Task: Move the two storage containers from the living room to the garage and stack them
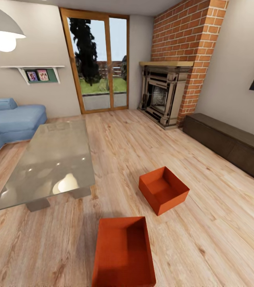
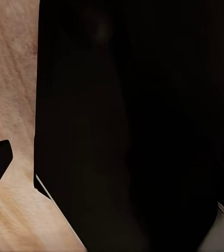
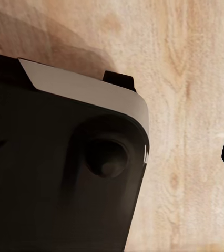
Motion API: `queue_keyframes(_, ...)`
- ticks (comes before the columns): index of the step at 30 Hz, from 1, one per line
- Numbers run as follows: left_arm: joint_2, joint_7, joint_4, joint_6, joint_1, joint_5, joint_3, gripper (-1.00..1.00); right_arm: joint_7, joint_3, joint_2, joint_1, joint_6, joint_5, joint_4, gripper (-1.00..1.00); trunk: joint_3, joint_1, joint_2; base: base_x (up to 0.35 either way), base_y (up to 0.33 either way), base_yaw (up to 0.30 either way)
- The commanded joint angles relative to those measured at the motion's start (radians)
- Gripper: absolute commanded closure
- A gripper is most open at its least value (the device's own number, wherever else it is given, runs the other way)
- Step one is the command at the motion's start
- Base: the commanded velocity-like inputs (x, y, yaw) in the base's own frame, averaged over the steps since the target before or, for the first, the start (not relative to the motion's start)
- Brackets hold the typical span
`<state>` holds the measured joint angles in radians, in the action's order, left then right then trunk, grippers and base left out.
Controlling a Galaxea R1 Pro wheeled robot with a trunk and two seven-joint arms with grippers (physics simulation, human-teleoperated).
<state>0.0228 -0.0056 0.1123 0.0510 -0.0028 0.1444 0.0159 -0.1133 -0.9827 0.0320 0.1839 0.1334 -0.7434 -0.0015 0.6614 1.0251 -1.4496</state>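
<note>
I see the near bin (image 1: 124, 252) at bottom centre of the head view, long axis running away from me; the far bin (image 1: 163, 189) sits right of centre. Neither gripper's state is readable.

Containers (image 1: 163, 189): matt orange-red plastic (both)
Floor (image 1: 230, 223): light grained wood
Table (image 1: 51, 159): glossy glass
Fireplace (image 1: 182, 32): rough red brick

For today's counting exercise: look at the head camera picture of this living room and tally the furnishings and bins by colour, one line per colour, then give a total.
Orange-red storage containers: 2, near bin and far bin
Blue sofa: 1
Glass-topped table: 1
Dark low cabinet: 1
Total: 5
</note>
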Motion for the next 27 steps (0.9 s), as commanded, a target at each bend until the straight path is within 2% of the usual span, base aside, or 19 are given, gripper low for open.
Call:
queue_keyframes(1,0.0,-0.001,0.0,0.003,0.0,0.007,0.001,-1.0,-0.003,-0.009,0.0,0.0,0.002,-0.008,0.0,-1.0,0.002,0.0,0.0,0.0,0.0,0.0)
queue_keyframes(27,0.0,-0.001,0.0,0.003,0.0,0.007,0.001,-1.0,-0.003,-0.009,0.0,0.0,0.002,-0.007,0.0,-1.0,0.044,0.0,0.0,0.0,0.0,0.0)
